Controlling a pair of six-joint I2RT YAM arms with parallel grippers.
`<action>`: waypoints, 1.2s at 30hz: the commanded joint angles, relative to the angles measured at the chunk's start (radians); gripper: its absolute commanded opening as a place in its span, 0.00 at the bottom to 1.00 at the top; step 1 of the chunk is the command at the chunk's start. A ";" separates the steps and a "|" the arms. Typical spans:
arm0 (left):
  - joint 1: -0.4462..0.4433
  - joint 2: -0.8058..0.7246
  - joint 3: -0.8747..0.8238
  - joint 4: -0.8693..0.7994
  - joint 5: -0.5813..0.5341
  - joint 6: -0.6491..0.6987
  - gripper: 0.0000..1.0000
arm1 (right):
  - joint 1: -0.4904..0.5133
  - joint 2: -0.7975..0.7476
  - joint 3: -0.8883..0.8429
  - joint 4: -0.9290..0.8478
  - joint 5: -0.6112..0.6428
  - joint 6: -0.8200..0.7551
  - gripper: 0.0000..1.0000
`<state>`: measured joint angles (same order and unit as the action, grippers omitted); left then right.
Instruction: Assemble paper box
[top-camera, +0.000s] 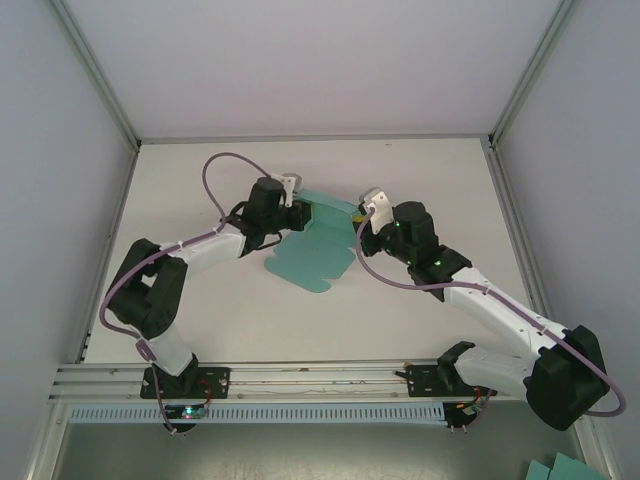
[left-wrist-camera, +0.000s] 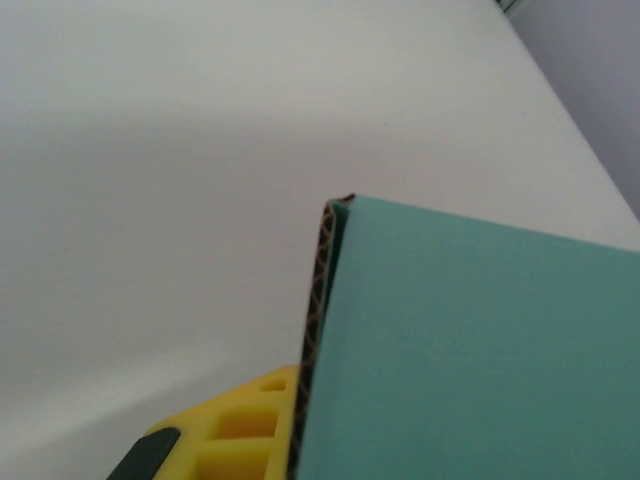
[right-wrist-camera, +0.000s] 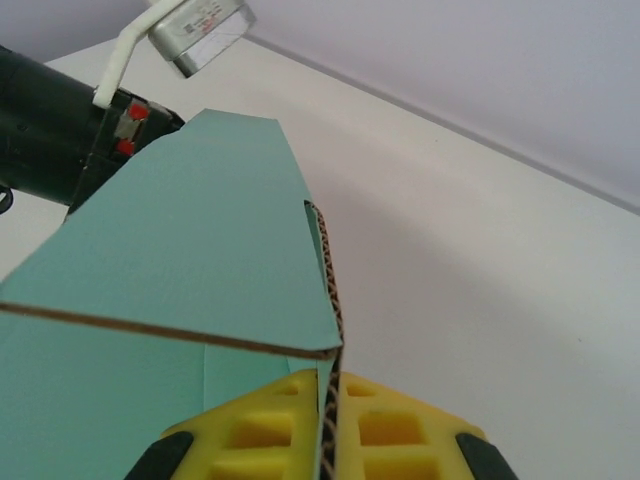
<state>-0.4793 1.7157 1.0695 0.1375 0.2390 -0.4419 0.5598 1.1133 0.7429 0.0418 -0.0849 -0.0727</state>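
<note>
The paper box (top-camera: 312, 255) is a partly folded teal-green die-cut sheet, held partly off the white table between both arms. My left gripper (top-camera: 298, 215) grips its far left part; in the left wrist view one yellow finger (left-wrist-camera: 235, 425) presses against the card's corrugated edge (left-wrist-camera: 318, 300), and the other finger is hidden behind the teal panel (left-wrist-camera: 470, 350). My right gripper (top-camera: 358, 226) holds the sheet's far right edge. In the right wrist view both yellow fingers (right-wrist-camera: 385, 425) pinch the card's edge (right-wrist-camera: 328, 300), with a flap (right-wrist-camera: 190, 250) folded across to the left.
The left arm's black wrist (right-wrist-camera: 50, 130) and its camera (right-wrist-camera: 200, 25) stand just beyond the card. Metal frame posts (top-camera: 95, 75) and grey walls bound the table. Spare teal sheets (top-camera: 555, 468) lie off the table at bottom right.
</note>
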 joint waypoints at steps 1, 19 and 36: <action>0.038 0.075 0.104 -0.316 -0.363 -0.143 0.00 | 0.025 -0.017 0.023 -0.022 0.055 0.001 0.00; 0.036 0.029 0.059 -0.227 -0.187 0.050 0.05 | 0.060 0.031 0.042 0.028 0.101 -0.023 0.00; 0.037 -0.122 -0.132 0.002 -0.070 0.094 0.00 | 0.021 -0.057 0.107 -0.014 0.187 -0.005 0.83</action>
<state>-0.4431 1.6276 0.9527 0.0708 0.1612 -0.3862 0.5907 1.0302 0.7853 0.0242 0.0738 -0.0811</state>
